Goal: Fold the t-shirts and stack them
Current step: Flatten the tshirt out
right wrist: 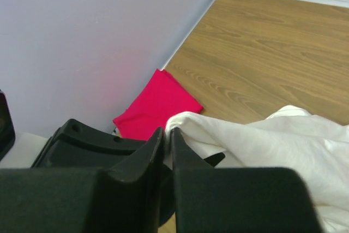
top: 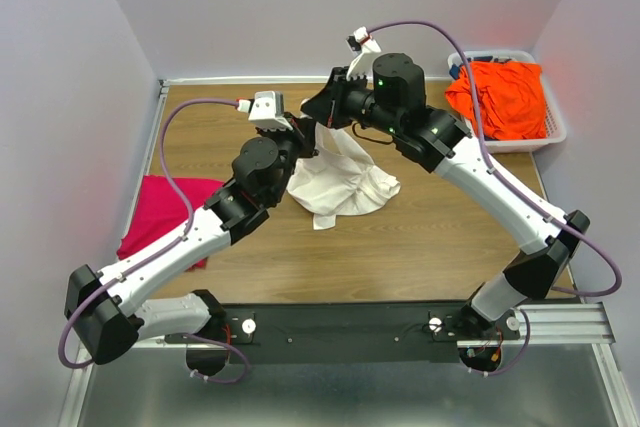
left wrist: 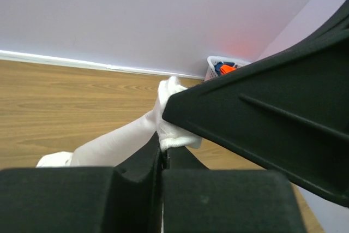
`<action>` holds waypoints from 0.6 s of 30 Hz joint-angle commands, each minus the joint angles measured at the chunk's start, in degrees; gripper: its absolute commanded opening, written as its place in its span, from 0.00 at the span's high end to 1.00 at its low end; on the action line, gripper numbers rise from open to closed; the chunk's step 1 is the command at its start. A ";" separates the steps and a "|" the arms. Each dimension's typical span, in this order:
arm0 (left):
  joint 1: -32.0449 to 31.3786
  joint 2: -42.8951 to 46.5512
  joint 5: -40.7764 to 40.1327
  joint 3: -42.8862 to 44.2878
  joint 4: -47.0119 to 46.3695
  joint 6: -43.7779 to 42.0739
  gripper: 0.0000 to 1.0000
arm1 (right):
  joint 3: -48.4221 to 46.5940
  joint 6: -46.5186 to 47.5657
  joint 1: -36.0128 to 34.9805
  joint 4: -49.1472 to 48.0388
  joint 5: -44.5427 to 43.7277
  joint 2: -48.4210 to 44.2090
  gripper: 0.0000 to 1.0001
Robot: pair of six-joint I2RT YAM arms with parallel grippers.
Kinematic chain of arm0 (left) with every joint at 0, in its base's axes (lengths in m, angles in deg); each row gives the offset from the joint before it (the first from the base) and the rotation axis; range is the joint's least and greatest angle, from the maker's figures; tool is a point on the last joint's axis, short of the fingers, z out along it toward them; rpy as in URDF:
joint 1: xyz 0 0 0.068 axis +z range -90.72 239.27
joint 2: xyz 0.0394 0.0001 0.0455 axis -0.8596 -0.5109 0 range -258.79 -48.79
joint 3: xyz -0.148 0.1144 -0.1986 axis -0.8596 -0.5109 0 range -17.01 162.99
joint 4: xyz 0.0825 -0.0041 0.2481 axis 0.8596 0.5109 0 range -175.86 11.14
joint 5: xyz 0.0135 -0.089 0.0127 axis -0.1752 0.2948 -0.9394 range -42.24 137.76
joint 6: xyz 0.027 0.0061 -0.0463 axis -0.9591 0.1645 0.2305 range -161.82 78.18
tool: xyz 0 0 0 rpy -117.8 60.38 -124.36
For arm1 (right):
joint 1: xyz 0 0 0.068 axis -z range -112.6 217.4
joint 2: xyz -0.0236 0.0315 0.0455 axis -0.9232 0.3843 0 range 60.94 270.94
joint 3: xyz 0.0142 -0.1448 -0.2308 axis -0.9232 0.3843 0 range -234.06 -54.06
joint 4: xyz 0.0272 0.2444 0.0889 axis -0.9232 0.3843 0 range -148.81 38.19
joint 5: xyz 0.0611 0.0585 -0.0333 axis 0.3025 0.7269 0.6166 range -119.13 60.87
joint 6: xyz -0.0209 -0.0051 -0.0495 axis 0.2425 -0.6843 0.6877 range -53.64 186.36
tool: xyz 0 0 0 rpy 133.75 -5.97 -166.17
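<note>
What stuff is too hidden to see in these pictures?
- Pink t-shirt: top view, the left arm covers its near corner.
- Whatever lies under the orange t-shirt in the basket: top view, buried; the blue bit is too small to name.
- White t-shirt: top view, its lifted top hides behind the right arm; the right wrist view cuts it off.

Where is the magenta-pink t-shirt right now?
In the top view the magenta-pink t-shirt lies at the left edge of the table, against the left wall, well apart from the cream-white t-shirt at mid-table.
</note>
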 commanded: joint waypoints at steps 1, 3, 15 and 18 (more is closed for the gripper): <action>1.15 1.49 -3.20 1.41 0.48 0.81 1.00 | 0.24 -0.27 -0.36 1.02 -0.84 -1.81 0.62; 1.15 1.49 -2.93 1.23 0.83 0.99 1.00 | -0.02 0.96 -0.45 1.02 -5.41 -2.34 0.43; 11.68 5.52 -0.65 2.99 14.19 7.75 1.00 | 28.39 -2.45 2.88 1.81 -32.51 -17.44 0.26; 14.67 7.28 0.32 3.52 19.45 7.23 1.00 | 38.87 -6.05 5.17 1.72 -29.43 -19.12 0.35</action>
